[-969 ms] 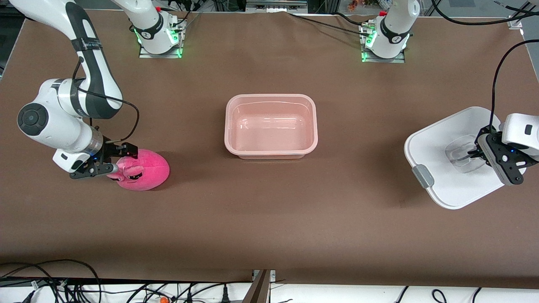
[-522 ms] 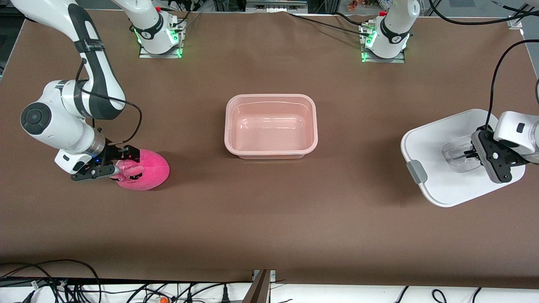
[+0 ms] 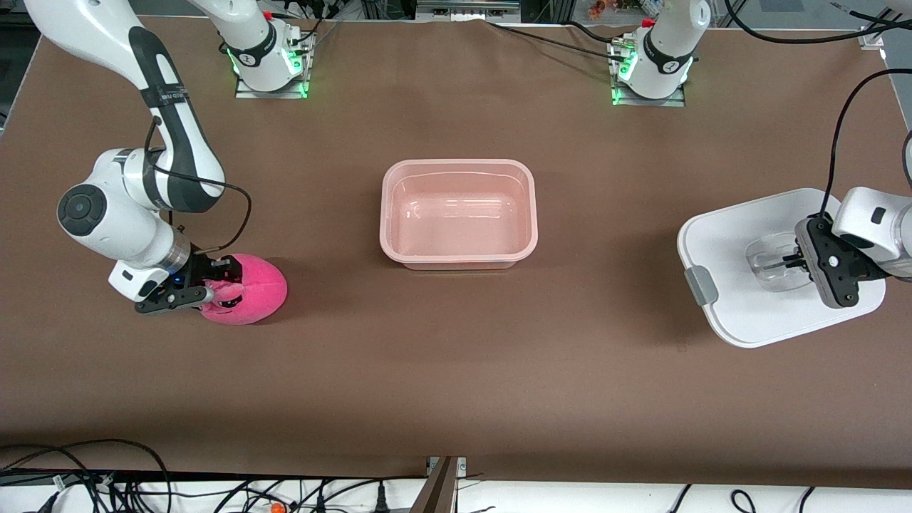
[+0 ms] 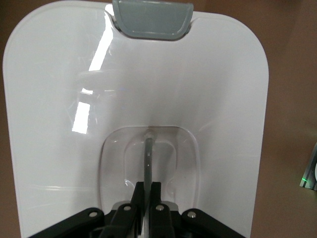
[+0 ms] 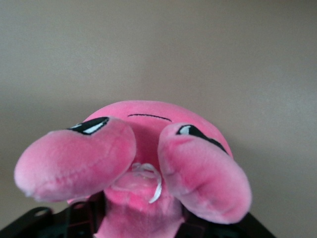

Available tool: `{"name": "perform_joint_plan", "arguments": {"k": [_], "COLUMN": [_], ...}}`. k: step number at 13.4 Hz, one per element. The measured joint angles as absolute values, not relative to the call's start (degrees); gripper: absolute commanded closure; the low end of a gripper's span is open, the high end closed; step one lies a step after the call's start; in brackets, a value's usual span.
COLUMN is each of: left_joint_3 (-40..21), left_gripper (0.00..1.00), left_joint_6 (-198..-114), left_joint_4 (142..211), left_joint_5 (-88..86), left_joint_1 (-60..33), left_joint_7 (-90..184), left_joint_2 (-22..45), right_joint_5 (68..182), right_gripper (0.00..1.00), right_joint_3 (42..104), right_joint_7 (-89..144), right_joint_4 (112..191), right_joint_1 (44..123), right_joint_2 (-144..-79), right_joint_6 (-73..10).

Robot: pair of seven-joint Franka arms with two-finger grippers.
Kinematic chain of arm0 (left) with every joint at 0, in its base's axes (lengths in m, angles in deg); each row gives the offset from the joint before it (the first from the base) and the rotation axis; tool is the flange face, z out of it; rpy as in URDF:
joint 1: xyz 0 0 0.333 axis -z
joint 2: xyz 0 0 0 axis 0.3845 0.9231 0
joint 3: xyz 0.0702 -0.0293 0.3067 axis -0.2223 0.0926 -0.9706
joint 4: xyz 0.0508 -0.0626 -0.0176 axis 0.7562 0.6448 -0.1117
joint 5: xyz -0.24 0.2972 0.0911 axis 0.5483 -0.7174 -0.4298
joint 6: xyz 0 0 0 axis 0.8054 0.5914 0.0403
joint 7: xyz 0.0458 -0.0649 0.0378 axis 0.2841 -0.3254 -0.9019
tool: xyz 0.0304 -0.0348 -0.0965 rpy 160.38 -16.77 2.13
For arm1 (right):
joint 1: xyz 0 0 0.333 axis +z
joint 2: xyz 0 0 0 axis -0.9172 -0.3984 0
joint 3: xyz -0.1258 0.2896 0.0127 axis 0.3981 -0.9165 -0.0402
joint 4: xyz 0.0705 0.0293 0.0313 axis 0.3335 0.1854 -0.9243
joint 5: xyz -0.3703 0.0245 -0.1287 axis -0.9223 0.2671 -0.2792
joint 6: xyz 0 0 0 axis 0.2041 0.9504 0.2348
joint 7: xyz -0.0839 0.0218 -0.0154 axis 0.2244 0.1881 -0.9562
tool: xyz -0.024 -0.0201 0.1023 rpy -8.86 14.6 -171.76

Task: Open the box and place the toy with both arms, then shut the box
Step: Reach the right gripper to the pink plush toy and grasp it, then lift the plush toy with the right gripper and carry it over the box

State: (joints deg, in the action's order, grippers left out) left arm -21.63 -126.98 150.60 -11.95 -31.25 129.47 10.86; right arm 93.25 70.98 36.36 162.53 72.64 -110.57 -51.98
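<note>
Starting at the right arm's end of the desk (image 3: 456,399): the toy (image 3: 249,291) sits on the brown surface, a bright-pink plush blob, rounded and soft. From the right wrist view you get its sleepy face, two puffy ears (image 5: 74,158) sticking toward the camera, dark half-lidded eyes and a thin stitched line above them. The right gripper (image 3: 206,283) is down at the toy's end nearest that arm, closing around the plush but not yet pinching it, with the black fingers still well open.

Middle of the desk is the box (image 3: 390,214), a pale-pink see-through tub with rounded corners. It's open, with nothing inside it, just light glinting off the bottom. It's well apart from both the toy and its lid.

Over at the left arm's end is the lid (image 3: 727,242), white, rounded rectangle, held a bit skewed above the desk, with a grey clip (image 3: 699,284) on the edge facing the box. The left gripper (image 3: 789,261) is in the clear recessed handle (image 4: 148,173) at the lid's centre, fingers pressed together on the thin clear tab there.
</note>
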Motion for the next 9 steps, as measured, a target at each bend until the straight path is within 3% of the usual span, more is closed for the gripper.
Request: {"name": "perform_joint_plan", "arguments": {"k": [5,9], "left_joint_3": [-21.6,-21.6], "left_gripper": [1.00,1.00], "left_joint_6": [-127.1,-127.2], "left_joint_4": [150.6,150.6], "left_joint_5": [-12.0,-12.0], "left_joint_1": [-31.2,-31.2], "left_joint_7": [130.5,130.7], "left_joint_2": [11.0,11.1], "right_joint_5": [93.3,93.3], "right_gripper": [1.00,1.00], "right_joint_3": [70.9,68.6], "right_joint_7": [36.6,37.0], "right_joint_4": [162.0,156.6], "right_joint_1": [72.6,72.8], "right_joint_2": [-110.3,-109.3], "right_joint_6": [-50.6,-38.5]}}
